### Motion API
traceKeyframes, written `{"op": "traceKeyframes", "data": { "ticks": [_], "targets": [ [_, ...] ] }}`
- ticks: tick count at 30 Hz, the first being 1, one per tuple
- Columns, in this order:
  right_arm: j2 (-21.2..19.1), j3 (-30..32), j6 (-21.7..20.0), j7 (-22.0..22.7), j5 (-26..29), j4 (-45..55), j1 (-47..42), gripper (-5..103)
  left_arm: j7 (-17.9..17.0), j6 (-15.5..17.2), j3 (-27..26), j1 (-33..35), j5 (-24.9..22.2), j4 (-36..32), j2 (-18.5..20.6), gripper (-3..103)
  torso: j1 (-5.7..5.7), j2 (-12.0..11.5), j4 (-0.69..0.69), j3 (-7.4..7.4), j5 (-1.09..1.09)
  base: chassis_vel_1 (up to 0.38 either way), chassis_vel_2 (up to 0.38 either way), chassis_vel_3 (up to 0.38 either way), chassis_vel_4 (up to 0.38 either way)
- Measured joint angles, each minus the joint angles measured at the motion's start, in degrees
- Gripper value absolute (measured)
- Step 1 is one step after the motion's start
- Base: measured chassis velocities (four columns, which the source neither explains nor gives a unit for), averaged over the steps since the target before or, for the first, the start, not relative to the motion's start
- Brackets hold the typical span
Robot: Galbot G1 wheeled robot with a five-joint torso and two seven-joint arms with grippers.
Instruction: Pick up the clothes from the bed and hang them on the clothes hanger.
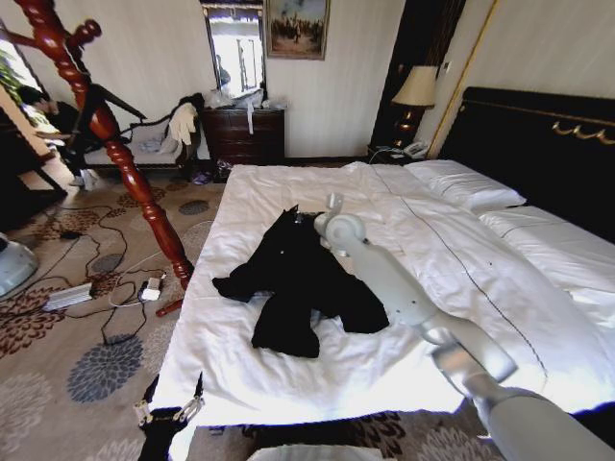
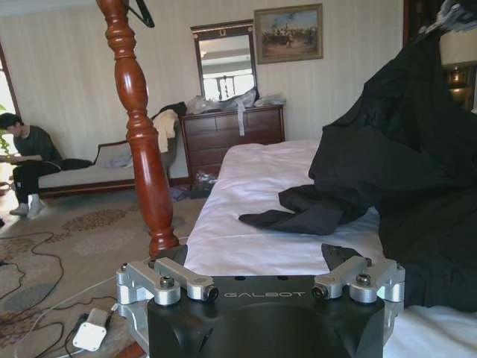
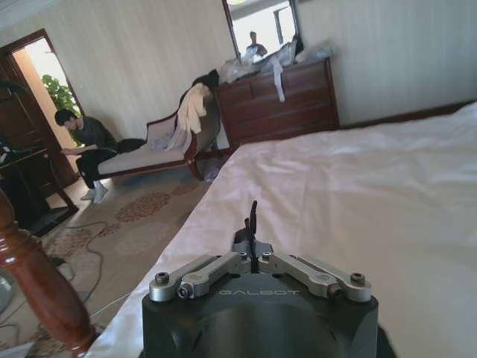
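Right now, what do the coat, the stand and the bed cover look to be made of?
The coat looks like soft matte black cloth: it slumps in loose folds, without shine. The stand seems to be turned wood with a glossy red-brown varnish, showing bright highlights on its spiral pole. The bed cover looks like thin white cotton-like fabric, wrinkled all over; the exact weave is unclear.

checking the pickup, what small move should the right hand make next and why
Probably lift the right hand slightly: its fingers look shut at the collar end of the black coat, which hangs down with only its lower part still on the bed.
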Motion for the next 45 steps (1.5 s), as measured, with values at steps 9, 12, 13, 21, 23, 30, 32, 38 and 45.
{"op": "traceKeyframes", "data": {
  "ticks": [9, 12, 13, 21, 23, 30, 32, 38, 45],
  "targets": [
    [-10.27, 6.10, -0.14, 0.07, 3.11, 10.63, -3.01, 0, 0.16, 2.27, 0.24, -1.47, 0.53, -3.57, 0.12, 100, 0.00, 0.00, 0.01, 0.00, -0.01, 0.000, 0.000, 0.000, 0.000],
    [-12.90, 9.56, 0.37, -0.81, 4.44, 13.92, -4.30, 0, 0.35, 4.80, -0.80, -2.72, -1.05, -6.61, 0.38, 100, 0.00, 0.00, 0.02, 0.00, 0.01, 0.000, 0.000, 0.000, 0.000],
    [-12.90, 9.56, 0.37, -0.81, 4.44, 13.92, -4.30, 0, 0.35, 4.80, -0.80, -2.72, -1.05, -6.61, 0.38, 100, 0.00, 0.00, 0.02, 0.00, 0.01, 0.000, 0.000, 0.000, 0.000],
    [-24.35, 21.15, 1.90, -6.35, 4.40, 26.88, -13.87, 0, -0.13, 11.18, -2.98, -7.61, -4.23, -11.71, 1.91, 100, 0.01, 0.00, 0.00, 0.00, 0.00, 0.000, 0.000, 0.000, 0.000],
    [-27.19, 24.87, 2.27, -7.22, 4.32, 29.97, -16.93, 0, -0.48, 11.82, -2.72, -8.26, -4.24, -12.09, 2.37, 100, 0.00, 0.00, -0.02, 0.00, 0.00, 0.000, 0.000, 0.000, 0.000],
    [-31.34, 32.84, 2.79, -6.76, 4.07, 37.14, -24.34, 0, -1.33, 13.13, -1.66, -9.24, -3.54, -13.06, 3.29, 100, 0.00, 0.01, 0.02, 0.00, -0.01, 0.000, 0.000, 0.000, 0.000],
    [-31.75, 33.49, 2.81, -6.60, 3.56, 37.89, -25.17, 0, -1.53, 13.40, -1.81, -9.30, -3.81, -13.60, 3.70, 100, 0.00, 0.00, 0.01, 0.00, -0.01, 0.000, 0.000, 0.000, 0.000],
    [-31.64, 33.01, 2.84, -6.12, 2.67, 38.16, -25.67, 0, -1.82, 14.25, -3.10, -8.80, -5.74, -15.62, 5.33, 100, 0.00, 0.00, 0.02, 0.00, -0.01, 0.000, 0.000, 0.000, 0.000],
    [-31.52, 32.25, 2.85, -5.94, 2.13, 37.70, -25.70, 0, -5.44, 19.36, -6.95, -10.20, -12.34, -16.06, 11.61, 100, 0.01, 0.00, 0.01, 0.01, -0.02, 0.000, 0.000, 0.000, 0.000]
  ]
}}
